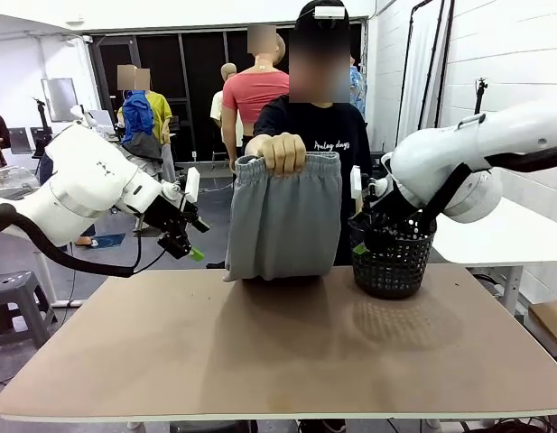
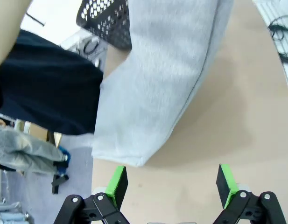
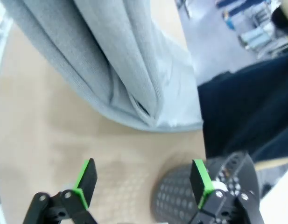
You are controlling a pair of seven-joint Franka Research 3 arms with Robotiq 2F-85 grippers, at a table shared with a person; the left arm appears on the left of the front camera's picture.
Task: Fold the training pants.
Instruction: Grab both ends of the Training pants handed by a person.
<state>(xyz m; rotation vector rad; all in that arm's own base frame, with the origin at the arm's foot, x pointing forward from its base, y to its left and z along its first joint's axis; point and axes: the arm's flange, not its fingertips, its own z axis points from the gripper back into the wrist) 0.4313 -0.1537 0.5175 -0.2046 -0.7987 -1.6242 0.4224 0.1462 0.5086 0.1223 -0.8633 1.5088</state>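
The left end effector [image 2: 172, 184] and right end effector [image 3: 141, 179] are wide open, empty; the training pants [image 1: 283, 216] hang between them from a person's hand [image 1: 280, 152].

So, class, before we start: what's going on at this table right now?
A person's hand holds the light grey jersey training pants up by the waistband over the far side of the brown table, hanging down to its top, not yet laid flat. The left arm's fingers and the right arm's fingers are open on either side, holding nothing. A black mesh basket stands beside the pants.
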